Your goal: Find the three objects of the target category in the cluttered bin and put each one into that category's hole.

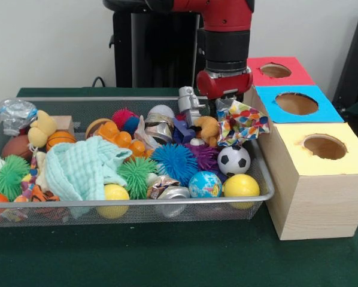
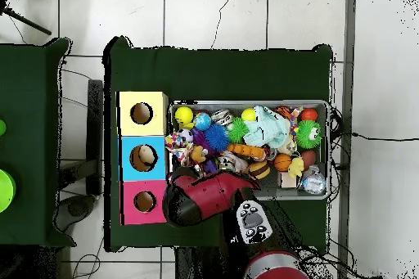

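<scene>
The silver wire mesh bin (image 1: 260, 170) is full of mixed toys and shows in the overhead view too (image 2: 329, 149). In it lie a soccer ball (image 1: 233, 160), a globe ball (image 1: 204, 184), two yellow balls (image 1: 240, 186) (image 1: 113, 200), a blue spiky ball (image 1: 175, 161), a mint cloth (image 1: 83, 167) and crushed cans (image 1: 161, 128). My gripper (image 1: 227, 100) hangs over the bin's far right corner. A bunched multicoloured spotted cloth (image 1: 242, 122) rises right up to it and hides its tips. In the overhead view the cloth (image 2: 175, 138) lies at the bin's edge beside the blue box.
Three wooden boxes with round holes stand in a row beside the bin: red-topped (image 1: 276, 70), blue-topped (image 1: 296, 103) and yellow-topped (image 1: 325, 146). The red and black arm (image 2: 204, 198) reaches over the bin's corner. The table has a green cover (image 1: 167, 257).
</scene>
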Robot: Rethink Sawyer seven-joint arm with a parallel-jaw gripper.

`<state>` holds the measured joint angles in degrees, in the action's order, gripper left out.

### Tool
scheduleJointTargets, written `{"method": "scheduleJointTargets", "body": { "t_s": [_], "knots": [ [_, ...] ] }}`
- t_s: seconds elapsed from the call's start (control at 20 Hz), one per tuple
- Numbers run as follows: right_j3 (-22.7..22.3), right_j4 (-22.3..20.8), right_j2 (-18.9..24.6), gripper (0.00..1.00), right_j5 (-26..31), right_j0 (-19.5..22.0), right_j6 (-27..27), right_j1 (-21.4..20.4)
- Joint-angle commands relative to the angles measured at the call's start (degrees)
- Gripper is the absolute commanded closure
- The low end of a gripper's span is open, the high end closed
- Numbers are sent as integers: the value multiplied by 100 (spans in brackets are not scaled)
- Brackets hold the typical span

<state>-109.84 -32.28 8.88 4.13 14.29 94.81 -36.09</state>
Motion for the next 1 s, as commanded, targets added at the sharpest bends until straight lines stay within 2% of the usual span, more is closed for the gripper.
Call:
{"method": "scheduleJointTargets", "body": {
  "t_s": [0.05,0.2,0.35,0.5,0.75,1.0],
  "knots": [
    [-743,330,802,0,1550,512,-271,-951],
    [-1037,717,1050,0,2209,631,-476,-1692],
    [-1039,922,1160,0,2648,639,-541,-1959],
    [-914,956,1290,0,2798,663,-453,-1870],
    [-706,851,1352,0,2481,606,-72,-1357],
    [-607,934,1305,0,2326,424,302,-1156]
  ]
}}
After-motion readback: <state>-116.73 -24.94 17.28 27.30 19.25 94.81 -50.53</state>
